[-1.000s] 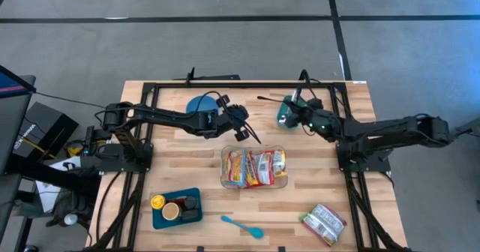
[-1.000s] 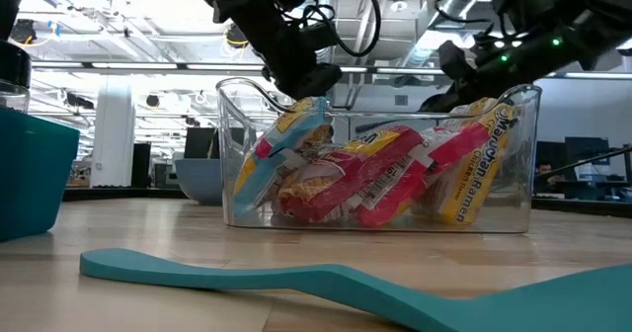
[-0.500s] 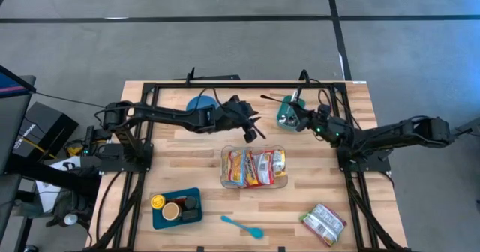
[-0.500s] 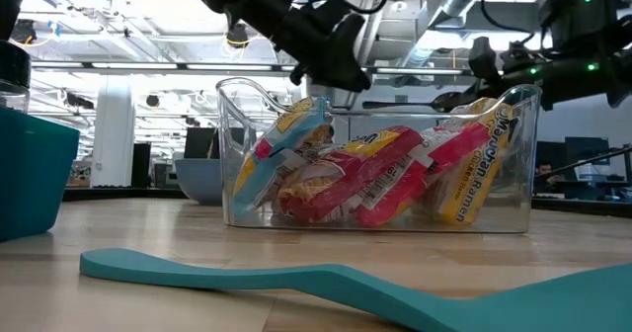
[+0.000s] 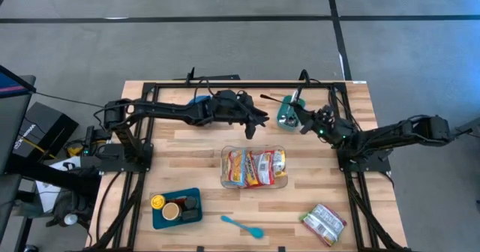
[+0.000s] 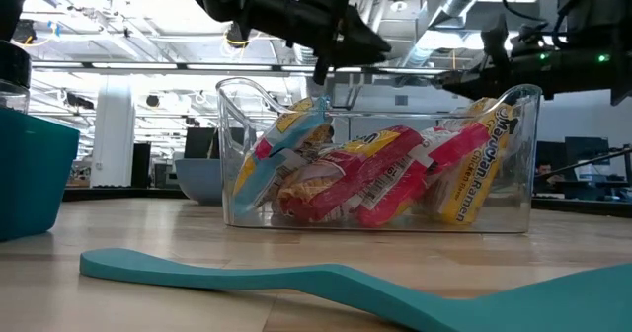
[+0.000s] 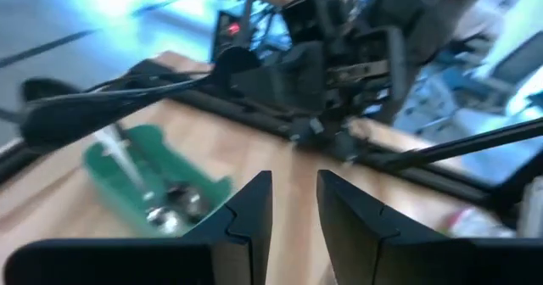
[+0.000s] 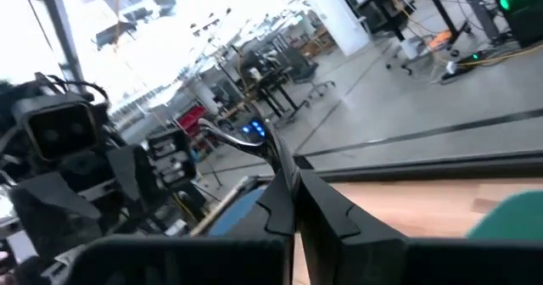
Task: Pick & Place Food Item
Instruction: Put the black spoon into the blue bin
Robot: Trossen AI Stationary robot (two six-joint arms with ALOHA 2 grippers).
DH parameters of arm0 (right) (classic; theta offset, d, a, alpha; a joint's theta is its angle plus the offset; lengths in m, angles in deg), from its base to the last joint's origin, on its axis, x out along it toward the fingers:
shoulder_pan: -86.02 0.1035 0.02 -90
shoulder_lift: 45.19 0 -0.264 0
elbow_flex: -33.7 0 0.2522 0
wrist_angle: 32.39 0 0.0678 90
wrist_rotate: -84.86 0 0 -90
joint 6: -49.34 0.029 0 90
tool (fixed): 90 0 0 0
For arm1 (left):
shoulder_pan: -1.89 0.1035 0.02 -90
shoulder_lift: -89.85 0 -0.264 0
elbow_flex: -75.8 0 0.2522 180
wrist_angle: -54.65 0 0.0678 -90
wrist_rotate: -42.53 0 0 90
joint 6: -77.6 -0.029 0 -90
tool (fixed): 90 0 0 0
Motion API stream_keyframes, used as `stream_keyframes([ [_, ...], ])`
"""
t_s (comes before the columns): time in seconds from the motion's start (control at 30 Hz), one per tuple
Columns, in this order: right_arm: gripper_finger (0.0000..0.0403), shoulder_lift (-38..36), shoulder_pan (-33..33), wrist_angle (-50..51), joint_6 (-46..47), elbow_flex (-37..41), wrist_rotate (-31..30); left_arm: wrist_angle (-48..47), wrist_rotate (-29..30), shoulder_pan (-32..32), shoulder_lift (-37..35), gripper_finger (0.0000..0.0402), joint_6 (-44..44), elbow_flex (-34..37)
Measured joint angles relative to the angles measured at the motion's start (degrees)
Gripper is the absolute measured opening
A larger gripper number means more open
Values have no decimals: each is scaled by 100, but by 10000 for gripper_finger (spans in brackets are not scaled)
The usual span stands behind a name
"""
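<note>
Your left claw (image 5: 259, 119) hangs over the far middle of the bench (image 5: 180, 169), fingers parted by a narrow slot, nothing between them. In its wrist view the two dark fingers (image 7: 246, 221) frame bare wood, with the green tray (image 7: 140, 179) of cutlery just beyond.

Your right claw (image 5: 302, 121) sits beside that green tray, fingers closed on a thin dark spoon-like utensil. It is near the left claw but not touching it.

Food item: ramen packets (image 5: 253, 167), red and yellow wrappers with a bit of blue, packed in the clear bin (image 6: 528, 164) at bench centre, nearer the front edge than both claws. Seen from above their long axes run front to back; in the low view they stand on edge, leaning against each other.

Further out: a second food packet (image 5: 324, 223) lies at the front right corner, a teal spatula (image 5: 241, 226) lies at the front, and a blue tray (image 5: 159, 216) holding small containers sits front left.
</note>
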Motion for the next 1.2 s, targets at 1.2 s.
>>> stream_keyframes([
  [1.2,2,0,205,-1622,2,0,713,2029,-316,88,0,90,736,0],
])
